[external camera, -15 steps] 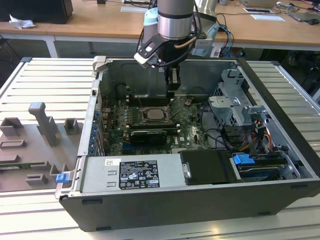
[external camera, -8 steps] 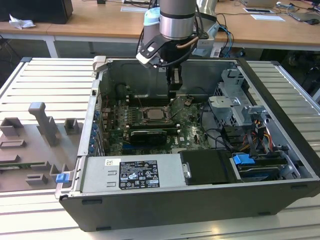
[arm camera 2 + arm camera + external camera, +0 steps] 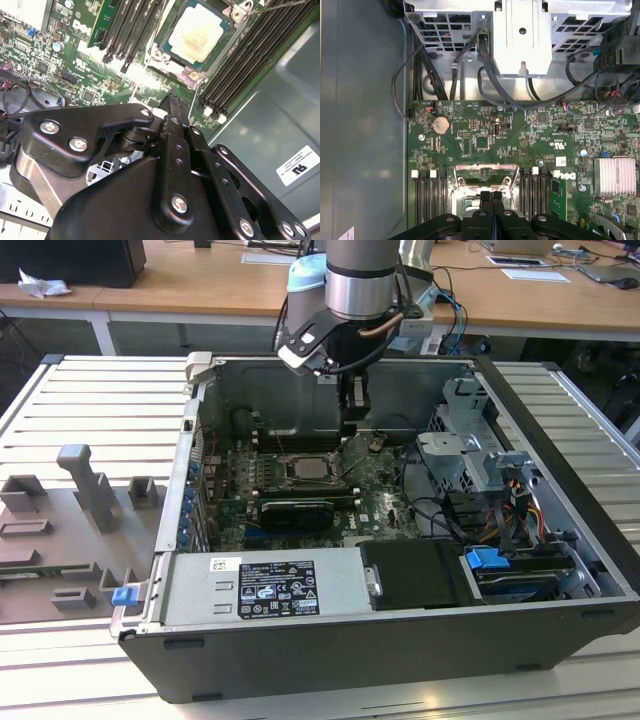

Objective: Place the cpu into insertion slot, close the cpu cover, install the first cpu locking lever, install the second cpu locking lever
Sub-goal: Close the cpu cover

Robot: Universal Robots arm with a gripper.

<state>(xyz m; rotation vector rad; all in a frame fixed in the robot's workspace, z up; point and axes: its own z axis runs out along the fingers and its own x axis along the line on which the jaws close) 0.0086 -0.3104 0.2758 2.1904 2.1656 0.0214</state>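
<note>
Misalignment worries us: the gripper (image 3: 352, 418), jaws pressed together and empty, at one o'clock of the cpu (image 3: 305, 468), could scrape the board (image 3: 385, 492).

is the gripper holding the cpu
No, the cpu lies in the insertion slot on the board, apart from the gripper, which is shut on nothing.

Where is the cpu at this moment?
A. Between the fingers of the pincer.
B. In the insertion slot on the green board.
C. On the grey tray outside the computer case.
B: in the second wrist view the cpu lies flat inside the insertion slot, while the pincer is shut and apart from it.
</note>
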